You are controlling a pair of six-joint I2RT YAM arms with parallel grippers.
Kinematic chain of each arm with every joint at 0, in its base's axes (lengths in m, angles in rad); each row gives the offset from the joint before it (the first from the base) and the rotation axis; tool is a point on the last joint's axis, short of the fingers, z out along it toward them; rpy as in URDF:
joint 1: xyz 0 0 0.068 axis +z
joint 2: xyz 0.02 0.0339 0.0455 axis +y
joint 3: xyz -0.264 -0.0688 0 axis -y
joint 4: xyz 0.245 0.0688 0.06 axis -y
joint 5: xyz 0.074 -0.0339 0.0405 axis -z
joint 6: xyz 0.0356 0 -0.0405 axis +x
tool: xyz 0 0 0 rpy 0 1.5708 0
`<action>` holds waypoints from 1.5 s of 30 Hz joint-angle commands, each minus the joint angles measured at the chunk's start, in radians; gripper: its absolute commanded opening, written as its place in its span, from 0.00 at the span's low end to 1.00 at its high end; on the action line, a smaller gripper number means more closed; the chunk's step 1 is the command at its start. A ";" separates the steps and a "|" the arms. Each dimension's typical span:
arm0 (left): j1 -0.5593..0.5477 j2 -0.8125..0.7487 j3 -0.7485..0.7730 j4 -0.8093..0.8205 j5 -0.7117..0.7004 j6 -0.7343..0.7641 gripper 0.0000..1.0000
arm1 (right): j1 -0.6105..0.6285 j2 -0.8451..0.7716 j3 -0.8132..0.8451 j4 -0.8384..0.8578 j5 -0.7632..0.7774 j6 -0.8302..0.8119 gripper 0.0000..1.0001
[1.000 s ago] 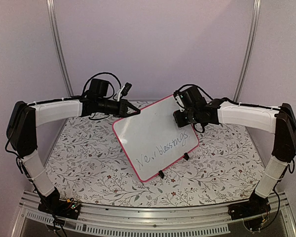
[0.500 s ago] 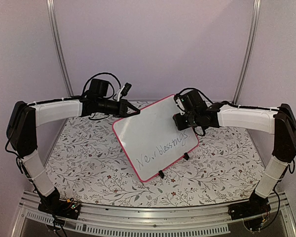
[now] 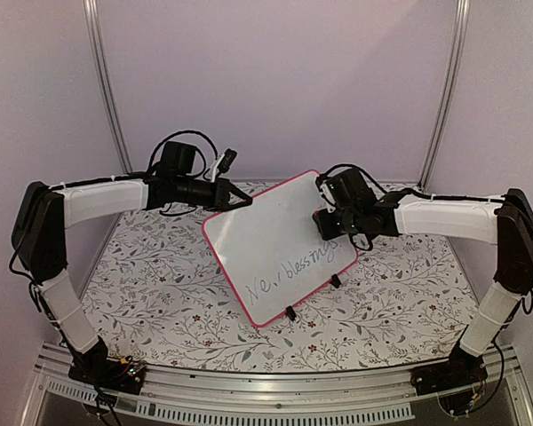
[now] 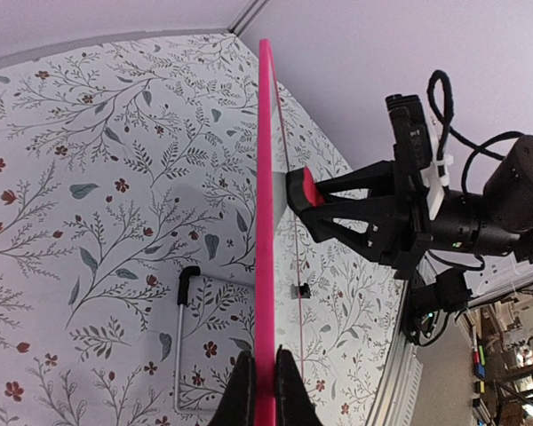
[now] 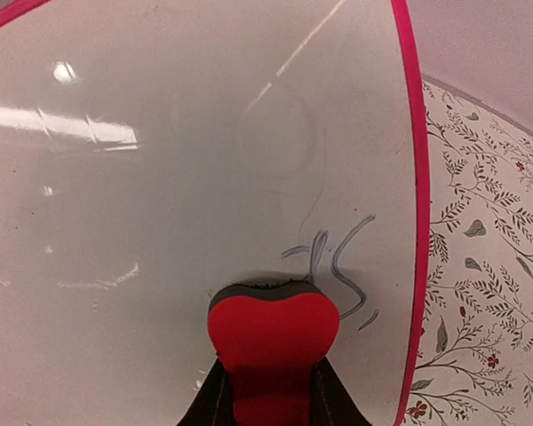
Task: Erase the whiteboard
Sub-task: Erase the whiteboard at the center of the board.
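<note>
Right jaws lowered — rounded red eraser [image 5: 273, 333] | glossy whiteboard [image 3: 266, 235], pink rim

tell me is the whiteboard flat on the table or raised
Raised and tilted: the whiteboard is clamped at its rim by the left gripper.

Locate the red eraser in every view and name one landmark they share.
Top external: almost hidden behind the right gripper, right of centre, against the whiteboard's right side.
Left wrist: red eraser at centre, pressed on the edge-on board's right face.
Right wrist: red eraser at bottom centre, between that gripper's own fingers.
Shared landmark: the pink rim.
</note>
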 commanded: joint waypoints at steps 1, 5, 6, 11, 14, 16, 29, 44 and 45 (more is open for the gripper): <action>-0.018 0.000 -0.001 -0.004 -0.024 0.052 0.00 | 0.009 0.002 -0.058 -0.079 -0.031 0.010 0.00; -0.019 0.000 0.000 -0.005 -0.026 0.051 0.00 | 0.009 -0.015 -0.085 -0.081 -0.024 0.019 0.00; -0.019 0.001 -0.001 -0.003 -0.026 0.051 0.00 | 0.009 -0.020 -0.091 -0.081 -0.022 0.020 0.00; -0.020 0.002 -0.001 -0.003 -0.025 0.051 0.00 | 0.009 -0.045 -0.112 -0.088 -0.014 0.027 0.00; -0.020 0.001 0.000 -0.005 -0.023 0.051 0.00 | 0.010 -0.059 -0.112 -0.102 -0.007 0.027 0.00; -0.020 0.000 -0.001 -0.004 -0.026 0.051 0.00 | 0.010 -0.078 -0.107 -0.105 -0.002 0.027 0.00; -0.023 0.003 -0.001 -0.003 -0.027 0.051 0.00 | 0.010 -0.120 0.089 -0.142 0.048 -0.019 0.00; -0.021 0.002 -0.001 -0.005 -0.025 0.052 0.00 | 0.014 0.073 0.180 -0.118 -0.003 -0.030 0.00; -0.022 0.003 0.000 -0.004 -0.025 0.052 0.00 | 0.014 0.075 0.168 -0.115 -0.002 -0.028 0.00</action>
